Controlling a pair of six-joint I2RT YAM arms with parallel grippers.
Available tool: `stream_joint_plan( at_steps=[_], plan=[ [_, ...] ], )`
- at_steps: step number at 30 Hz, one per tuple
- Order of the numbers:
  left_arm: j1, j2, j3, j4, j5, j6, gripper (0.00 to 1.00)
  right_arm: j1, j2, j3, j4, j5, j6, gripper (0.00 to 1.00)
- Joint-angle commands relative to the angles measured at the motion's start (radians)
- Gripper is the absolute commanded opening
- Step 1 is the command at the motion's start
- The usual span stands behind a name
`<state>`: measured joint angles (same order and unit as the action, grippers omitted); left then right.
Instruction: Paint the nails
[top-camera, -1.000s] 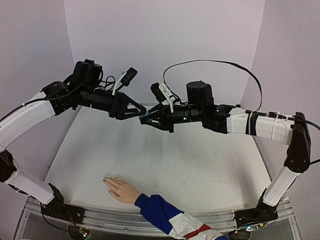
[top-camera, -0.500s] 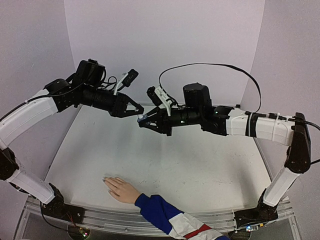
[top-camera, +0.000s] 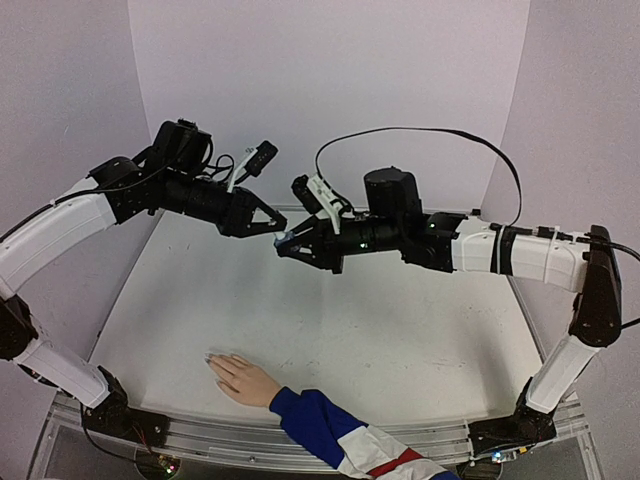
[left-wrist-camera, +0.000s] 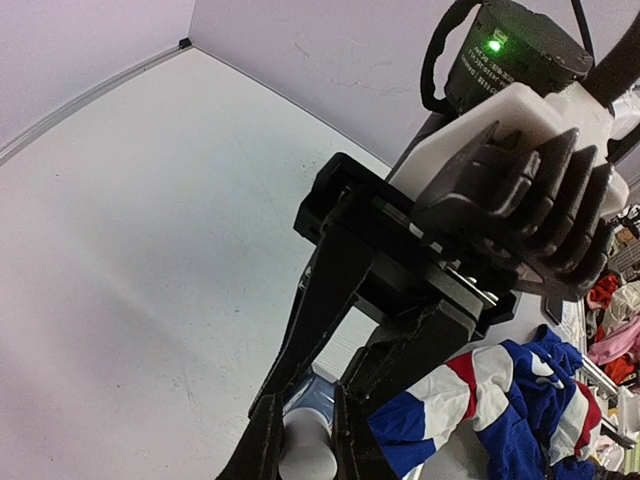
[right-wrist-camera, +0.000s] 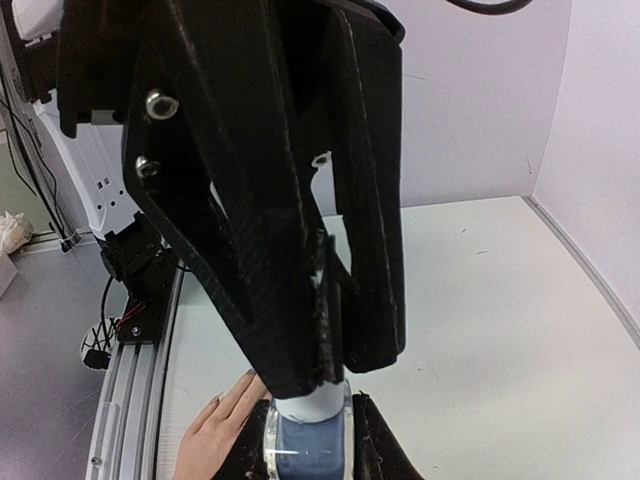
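Nails (top-camera: 211, 358) of the pale hand (top-camera: 243, 378) lie unpainted at the table's (top-camera: 400, 330) near edge, well apart from both arms. Mid-air, the right gripper (top-camera: 290, 245) pinches the small blue bottle (right-wrist-camera: 305, 445) and the left gripper (top-camera: 270, 232) is clamped on its white cap (left-wrist-camera: 305, 455). This looks like the cap-opening step; next likely calls for a twist, then a straight pull apart.

Two arms, two grippers, one bottle, one hand.

Two robot arms fill the overhead view, the left arm (top-camera: 60, 225) at the frame's left and the right arm (top-camera: 520, 250) at its right. Each carries one two-finger gripper, the left gripper (top-camera: 272, 229) and the right gripper (top-camera: 283, 243), at upper centre. There is one small blue bottle (right-wrist-camera: 305, 445) with one white cap (left-wrist-camera: 305, 458). One pale hand (top-camera: 240, 378) in one blue, white and red sleeve (top-camera: 340, 435) lies at lower centre on the one white table (top-camera: 380, 330); its nails (top-camera: 211, 359) are too small to count.
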<state>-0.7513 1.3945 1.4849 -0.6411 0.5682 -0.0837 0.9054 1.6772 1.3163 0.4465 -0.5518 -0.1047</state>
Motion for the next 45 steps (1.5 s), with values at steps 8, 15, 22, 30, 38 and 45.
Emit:
stream_joint_plan(
  at_steps=[8,15,22,30,38,45],
  plan=[
    [0.026,-0.04,0.006,-0.035,-0.14,-0.039,0.0,-0.007,0.021,0.058,0.036,0.207,0.035,0.61],
    [0.193,-0.099,-0.159,-0.038,-0.432,-0.155,0.0,-0.008,-0.002,0.003,0.025,0.303,0.039,0.98],
    [0.325,-0.074,-0.368,-0.027,-0.811,-0.291,0.0,-0.017,-0.076,-0.069,0.025,0.393,0.031,0.98],
    [0.402,-0.001,-0.524,0.141,-0.918,-0.355,0.0,-0.043,-0.124,-0.146,0.026,0.431,0.037,0.98],
    [0.45,0.09,-0.58,0.233,-0.926,-0.414,0.0,-0.083,-0.161,-0.204,0.036,0.434,0.06,0.98],
    [0.46,0.158,-0.597,0.29,-0.91,-0.446,0.0,-0.095,-0.17,-0.217,0.04,0.429,0.069,0.98]
  ],
)
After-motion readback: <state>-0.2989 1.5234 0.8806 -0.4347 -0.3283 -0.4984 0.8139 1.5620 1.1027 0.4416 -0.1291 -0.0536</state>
